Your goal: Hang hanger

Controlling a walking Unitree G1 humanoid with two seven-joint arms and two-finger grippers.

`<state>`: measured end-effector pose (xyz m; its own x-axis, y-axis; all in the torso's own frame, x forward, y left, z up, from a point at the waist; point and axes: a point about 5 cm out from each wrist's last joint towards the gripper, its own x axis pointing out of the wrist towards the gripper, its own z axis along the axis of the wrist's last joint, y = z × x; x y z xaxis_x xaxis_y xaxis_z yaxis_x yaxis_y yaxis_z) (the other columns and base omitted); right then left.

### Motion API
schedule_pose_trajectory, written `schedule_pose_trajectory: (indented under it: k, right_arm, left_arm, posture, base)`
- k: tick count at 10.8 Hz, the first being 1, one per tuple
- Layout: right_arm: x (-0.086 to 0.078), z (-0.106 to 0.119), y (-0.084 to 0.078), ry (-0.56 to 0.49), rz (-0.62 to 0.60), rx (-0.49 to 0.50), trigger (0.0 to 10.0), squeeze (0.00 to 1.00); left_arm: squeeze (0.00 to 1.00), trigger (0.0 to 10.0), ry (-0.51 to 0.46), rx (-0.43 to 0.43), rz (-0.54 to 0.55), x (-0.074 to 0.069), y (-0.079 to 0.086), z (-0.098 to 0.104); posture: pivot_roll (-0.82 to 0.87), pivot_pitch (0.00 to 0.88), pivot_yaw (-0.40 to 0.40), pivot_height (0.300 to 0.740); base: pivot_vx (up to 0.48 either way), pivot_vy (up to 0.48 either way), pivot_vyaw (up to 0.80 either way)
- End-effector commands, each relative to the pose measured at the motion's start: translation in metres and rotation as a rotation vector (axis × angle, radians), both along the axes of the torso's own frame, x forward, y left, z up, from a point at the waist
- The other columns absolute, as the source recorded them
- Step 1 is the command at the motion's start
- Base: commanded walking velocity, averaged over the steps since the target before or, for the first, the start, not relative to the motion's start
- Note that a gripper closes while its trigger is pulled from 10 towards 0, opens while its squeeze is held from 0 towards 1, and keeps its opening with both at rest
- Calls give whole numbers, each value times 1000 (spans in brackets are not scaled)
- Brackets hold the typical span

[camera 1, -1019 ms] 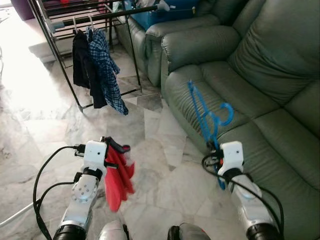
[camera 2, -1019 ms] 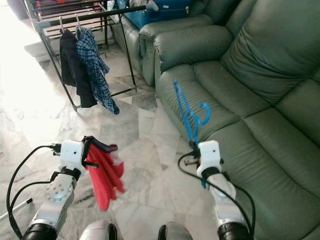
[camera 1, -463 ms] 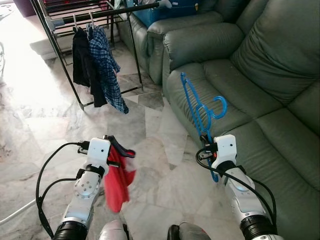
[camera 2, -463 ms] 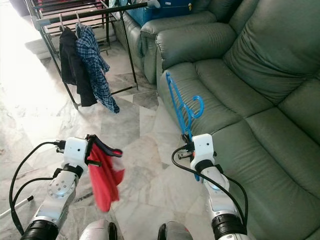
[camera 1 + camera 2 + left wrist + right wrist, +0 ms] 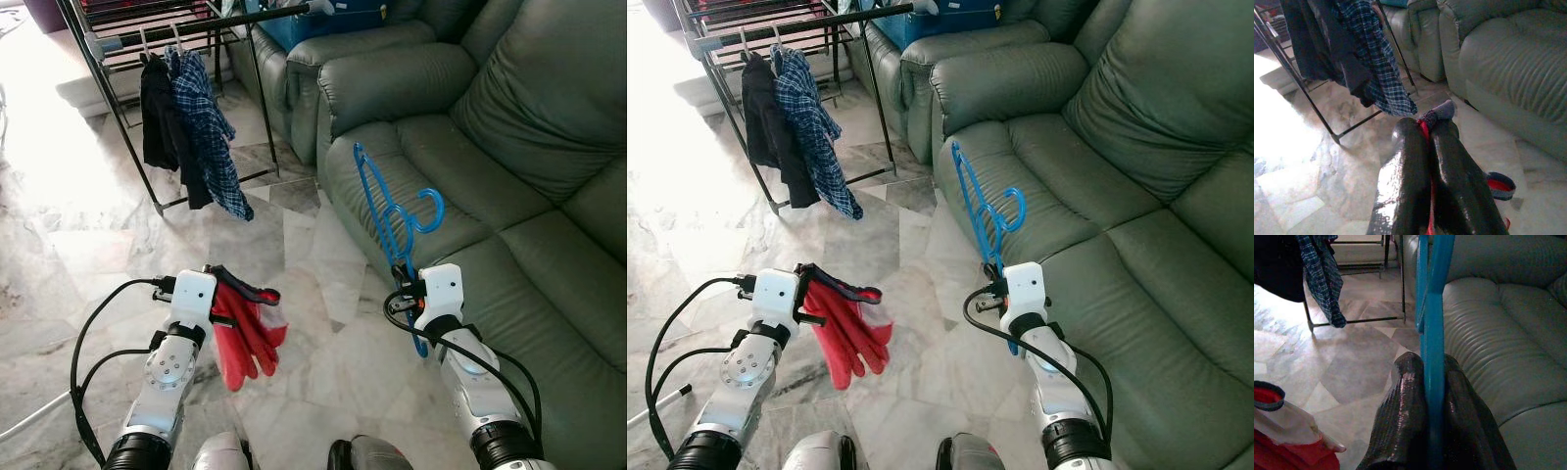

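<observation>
A blue plastic hanger (image 5: 390, 217) stands upright in front of the green sofa (image 5: 490, 147), with my right gripper (image 5: 405, 282) shut on its lower bar. In the right wrist view the blue hanger (image 5: 1431, 333) runs straight up between the black fingers (image 5: 1403, 431). My left gripper (image 5: 223, 284) is shut on a red garment (image 5: 245, 338) with a dark grey trim, which dangles over the marble floor. The left wrist view has the two fingers (image 5: 1405, 186) pressed together on red cloth (image 5: 1424, 128). A black clothes rack (image 5: 176, 34) stands far ahead on the left.
Two shirts hang on the clothes rack, one black (image 5: 159, 117) and one blue plaid (image 5: 208, 132). A blue box (image 5: 323, 22) sits behind the sofa arm. Black cables (image 5: 93, 333) loop off my left arm. Open marble floor (image 5: 88, 245) lies between me and the rack.
The red garment has swung out to the right and spread. Both arms and the hanger stay about where they were half a second ago.
</observation>
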<state>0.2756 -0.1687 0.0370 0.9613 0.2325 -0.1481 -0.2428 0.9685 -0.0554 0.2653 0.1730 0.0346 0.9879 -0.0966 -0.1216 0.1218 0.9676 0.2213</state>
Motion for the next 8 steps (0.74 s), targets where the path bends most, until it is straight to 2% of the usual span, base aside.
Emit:
schedule_pose_trajectory:
  k: [1,5,6,8]
  right_arm:
    - [0,0,-1,2,-4,0,10000,0]
    - [0,0,-1,2,-4,0,10000,0]
    - [13,4,-13,-31,-156,1,10000,0]
    - [21,18,-18,-109,-201,4,10000,0]
  left_arm:
    - [0,10000,-17,-2,-15,2,-2,5]
    - [0,10000,-17,-2,-15,2,-2,5]
    - [0,10000,-23,60,62,24,11,8]
    - [0,10000,-78,55,74,31,6,17]
  posture:
    - [0,94,-44,740]
    - [0,94,-44,740]
    - [3,0,-46,740]
    - [-3,0,-41,740]
  base:
    - [0,0,0]
    - [0,0,0]
    - [0,0,0]
    - [0,0,0]
